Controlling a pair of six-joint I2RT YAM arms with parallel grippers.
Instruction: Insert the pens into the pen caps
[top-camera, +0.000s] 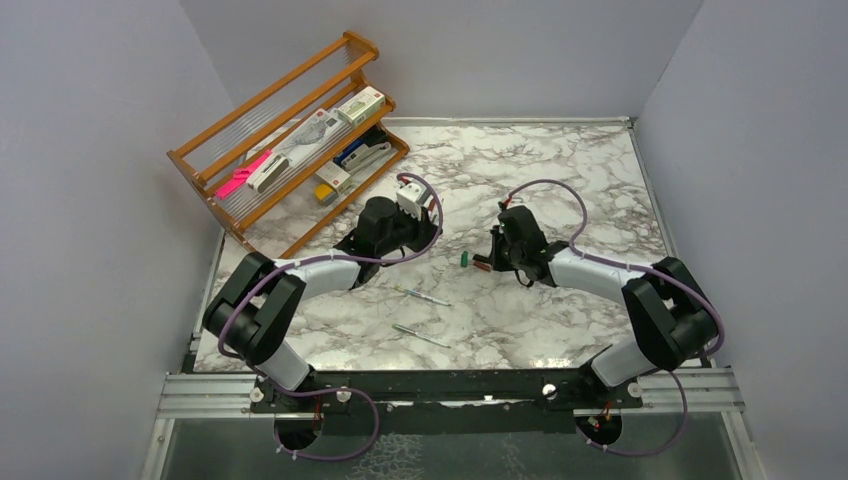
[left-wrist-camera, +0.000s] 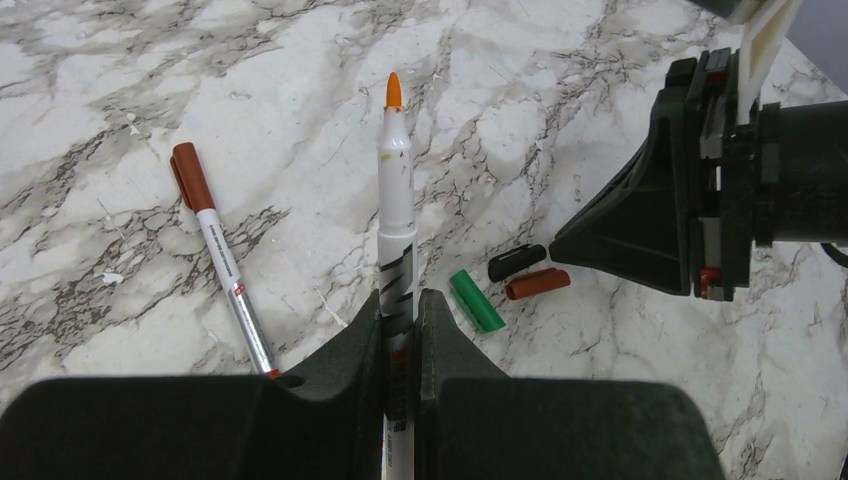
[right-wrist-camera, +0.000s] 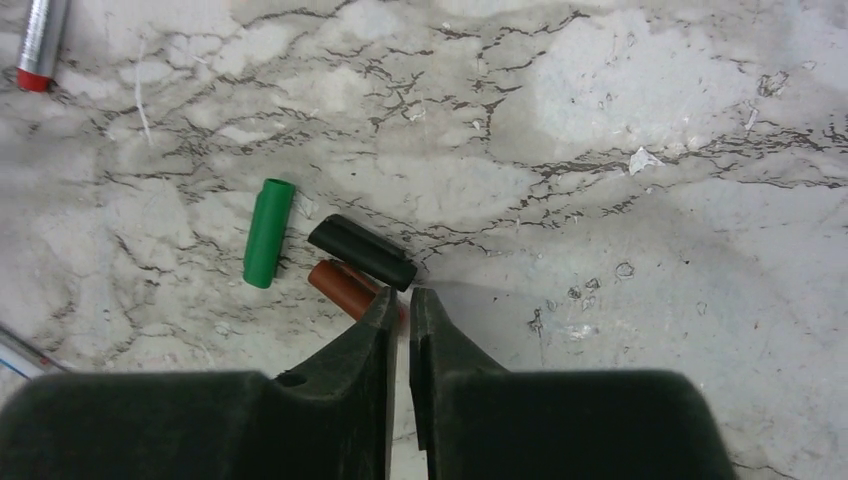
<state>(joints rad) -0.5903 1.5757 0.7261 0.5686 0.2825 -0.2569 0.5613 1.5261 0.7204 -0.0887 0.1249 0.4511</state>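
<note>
I see a white marble-patterned table boxed in by plain grey walls. My left gripper is clamped on a white orange-tipped marker pen, its tip pointing away. My right gripper is closed to a slit with nothing between the fingers. Its tips sit at a stubby red-brown cap, which lies beside a black cap and a green cap.

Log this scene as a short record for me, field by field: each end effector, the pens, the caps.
left end effector: shut on orange-tipped pen, uncapped
right end effector: fingers nearly together, tips at red-brown cap; grip unclear
loose caps: green cap, black cap and the red-brown one, clustered on the table
other pens: upper pen and lower pen, lying between the arms
held pen's cap: not yet on
</note>
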